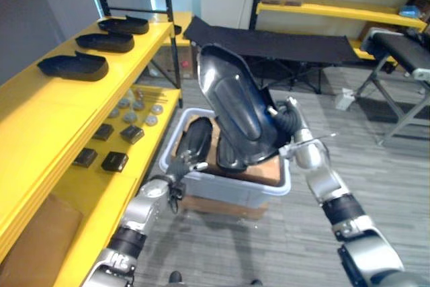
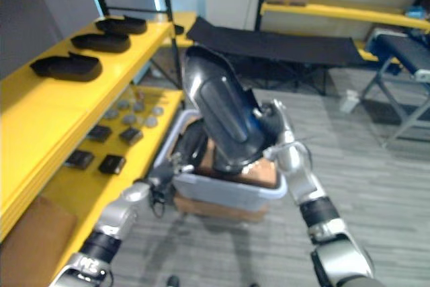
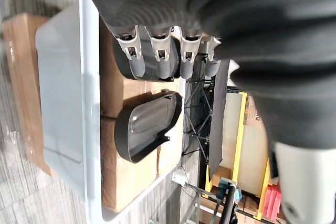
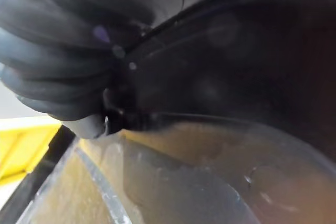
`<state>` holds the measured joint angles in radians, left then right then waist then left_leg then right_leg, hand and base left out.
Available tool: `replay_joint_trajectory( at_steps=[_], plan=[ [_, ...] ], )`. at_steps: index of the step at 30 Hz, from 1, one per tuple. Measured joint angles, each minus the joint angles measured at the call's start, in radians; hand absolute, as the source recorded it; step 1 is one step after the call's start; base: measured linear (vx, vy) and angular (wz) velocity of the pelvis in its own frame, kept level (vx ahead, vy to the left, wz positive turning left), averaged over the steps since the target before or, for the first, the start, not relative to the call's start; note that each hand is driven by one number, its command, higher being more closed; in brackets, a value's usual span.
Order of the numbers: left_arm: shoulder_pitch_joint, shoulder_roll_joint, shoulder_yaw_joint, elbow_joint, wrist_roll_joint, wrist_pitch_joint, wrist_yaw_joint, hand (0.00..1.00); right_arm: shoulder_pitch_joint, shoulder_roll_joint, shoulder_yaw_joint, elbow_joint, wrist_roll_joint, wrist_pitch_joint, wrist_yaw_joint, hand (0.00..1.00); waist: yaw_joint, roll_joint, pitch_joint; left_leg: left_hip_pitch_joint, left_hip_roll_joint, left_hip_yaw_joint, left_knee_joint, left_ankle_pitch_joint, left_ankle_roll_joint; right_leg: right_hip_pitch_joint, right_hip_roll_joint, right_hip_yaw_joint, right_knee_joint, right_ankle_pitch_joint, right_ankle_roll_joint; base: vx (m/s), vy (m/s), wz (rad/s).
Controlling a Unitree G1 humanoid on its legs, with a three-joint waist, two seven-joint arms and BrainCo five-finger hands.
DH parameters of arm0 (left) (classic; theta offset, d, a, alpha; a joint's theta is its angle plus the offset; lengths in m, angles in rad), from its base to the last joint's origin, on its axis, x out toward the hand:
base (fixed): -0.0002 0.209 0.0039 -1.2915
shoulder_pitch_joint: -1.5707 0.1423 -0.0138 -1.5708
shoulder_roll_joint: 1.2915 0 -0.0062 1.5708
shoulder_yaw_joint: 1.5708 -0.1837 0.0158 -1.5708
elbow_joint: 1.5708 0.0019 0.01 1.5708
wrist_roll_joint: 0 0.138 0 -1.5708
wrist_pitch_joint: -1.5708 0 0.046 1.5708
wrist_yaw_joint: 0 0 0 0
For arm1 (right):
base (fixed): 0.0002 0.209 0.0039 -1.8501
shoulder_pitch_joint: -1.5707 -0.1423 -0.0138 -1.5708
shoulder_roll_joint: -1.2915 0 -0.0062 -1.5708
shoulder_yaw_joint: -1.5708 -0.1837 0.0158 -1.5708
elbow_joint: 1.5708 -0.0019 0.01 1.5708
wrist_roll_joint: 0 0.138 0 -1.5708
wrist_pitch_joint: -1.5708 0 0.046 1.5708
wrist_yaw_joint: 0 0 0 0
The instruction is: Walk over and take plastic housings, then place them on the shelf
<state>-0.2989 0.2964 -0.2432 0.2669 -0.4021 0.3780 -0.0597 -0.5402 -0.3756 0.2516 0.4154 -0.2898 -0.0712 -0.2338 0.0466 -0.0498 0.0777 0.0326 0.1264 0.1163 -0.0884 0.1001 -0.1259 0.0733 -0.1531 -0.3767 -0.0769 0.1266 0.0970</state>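
- Tilting over the grey bin point(image 1: 222, 189), the raised housing point(image 1: 235, 112) is leaning its upper end toward the yellow shelf point(image 1: 40, 112), while its lower end is hanging at the bin's opening. You cannot tell whether that end is touching anything inside.
- Your right hand point(image 1: 290, 126) is sitting at the right edge of the raised housing. The hand is closed round the edge of the dark glossy shell.
- Your left hand point(image 1: 178, 165) is reaching in over the bin's left wall. Its fingers point(image 3: 160, 59) are lying fairly straight, with their tips on the second housing point(image 1: 196, 138); they are not wrapping it.
- The second housing is leaning inside the bin, against its left side.
- A third housing point(image 3: 147, 129) is lying in the bin just beside that one, hollow side up, on a brown cardboard floor.
- The bin is sitting on a cardboard box point(image 1: 215, 205), close beside the shelf's lower tier.
- Three shelved housings are lying in a row on the shelf's top tier: near point(image 1: 74, 66), middle point(image 1: 105, 42) and far point(image 1: 124, 25), each apart from the next.
- Small dark parts point(image 1: 114, 161) are lying on the lower tier.
- A black cot point(image 1: 282, 45) is standing behind the bin.
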Motion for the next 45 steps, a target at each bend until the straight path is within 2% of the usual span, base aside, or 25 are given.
replay_joint_trajectory(
  at_steps=[6,17,32,43,44,45],
  plan=[
    [-0.042,-0.001,-0.014,0.029,-0.071,0.0,0.001,0.0,-0.02,0.026,0.03,0.037,-0.001,-0.001,0.005,1.0,0.0,0.0,0.0,0.0,0.001,-0.001,0.0,0.002,0.0,0.0,0.002,0.0,0.0,0.001,-0.001,0.0,0.0,0.0],
    [-0.073,-0.032,-0.02,0.034,-0.104,-0.007,0.014,0.0,-0.029,0.057,0.078,0.083,-0.001,-0.015,0.022,1.0,0.001,-0.001,0.0,0.0,-0.002,-0.002,0.0,0.002,0.0,0.0,0.005,-0.002,0.0,0.001,-0.001,0.0,0.0,0.0],
    [-0.088,-0.077,-0.096,0.048,-0.142,-0.083,0.009,0.0,-0.058,0.093,0.133,0.19,-0.02,-0.041,0.037,1.0,0.008,-0.001,-0.001,-0.013,-0.002,-0.022,0.0,0.009,-0.002,0.0,0.009,-0.012,-0.001,0.001,-0.001,0.0,-0.007,0.03],
    [-0.088,-0.069,-0.132,0.048,-0.148,-0.13,0.036,0.0,-0.084,0.097,0.15,0.228,-0.04,-0.05,0.036,1.0,0.019,-0.002,-0.001,-0.015,0.002,-0.025,0.001,0.013,-0.004,0.0,0.013,-0.021,-0.001,0.004,-0.005,0.0,-0.001,0.0],
    [-0.088,-0.07,-0.133,0.047,-0.151,-0.141,0.048,1.0,-0.084,0.098,0.15,0.228,-0.04,-0.059,0.035,1.0,0.02,-0.002,-0.001,-0.015,0.002,-0.026,0.001,0.014,-0.003,0.0,0.013,-0.021,-0.001,0.004,-0.005,0.0,0.0,0.0],
    [-0.087,-0.072,-0.134,0.047,-0.151,-0.156,0.071,1.0,-0.085,0.098,0.15,0.228,-0.04,-0.067,0.033,1.0,0.021,-0.002,-0.001,-0.015,0.002,-0.026,0.001,0.014,-0.003,0.0,0.013,-0.022,-0.001,0.004,-0.005,0.0,0.0,0.0]
  ],
)
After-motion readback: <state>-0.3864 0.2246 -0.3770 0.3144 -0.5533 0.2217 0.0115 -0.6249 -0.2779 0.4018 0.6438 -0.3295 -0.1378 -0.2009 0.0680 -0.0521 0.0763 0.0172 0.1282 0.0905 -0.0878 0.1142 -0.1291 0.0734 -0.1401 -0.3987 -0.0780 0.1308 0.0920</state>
